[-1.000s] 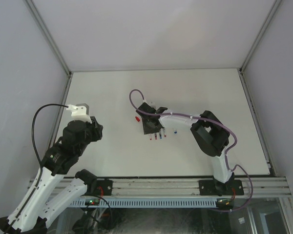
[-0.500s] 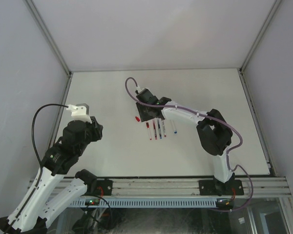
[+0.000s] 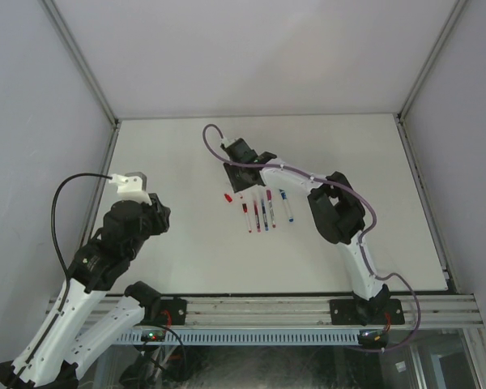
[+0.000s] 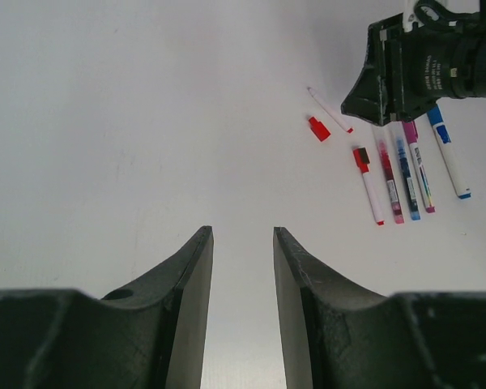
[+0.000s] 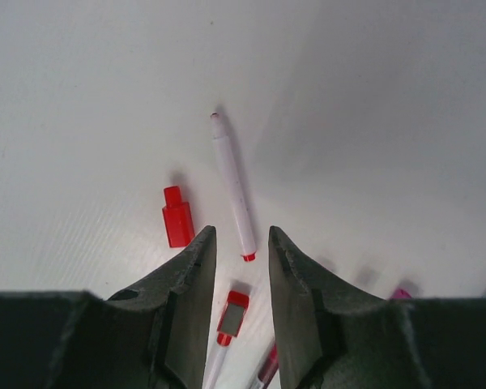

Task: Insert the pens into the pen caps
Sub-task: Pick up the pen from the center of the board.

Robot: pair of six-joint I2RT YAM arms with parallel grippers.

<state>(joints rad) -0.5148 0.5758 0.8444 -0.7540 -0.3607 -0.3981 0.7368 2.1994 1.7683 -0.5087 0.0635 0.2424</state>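
The uncapped pen (image 5: 232, 185) is a thin white barrel with a small red point at one end, which I take for the writing tip. It lies flat on the white surface (image 5: 373, 97) just beside the loose red cap (image 5: 177, 216), not touching it and not in line with it. By its look it is very light, stiff and smooth. It would likely roll or skid at a nudge, and it is slender enough to swivel between pads. The safest hold is probably across the middle of the barrel, leaving the tip end free to enter the cap. The cap is smaller and lighter, and I judge it would skitter off if pushed, so it probably needs pinching by its closed end. Past the pen from the cap lies a row of other pens (image 4: 405, 174), side by side and seemingly capped already. The red one is nearest the cap, and a blue one lies a little apart at the row's far end. The right claw (image 5: 239, 243) hovers over the cap and the loose pen, its jaws narrowly parted and holding nothing. The left claw (image 4: 243, 239) is well apart from the cap, also narrowly parted and empty.
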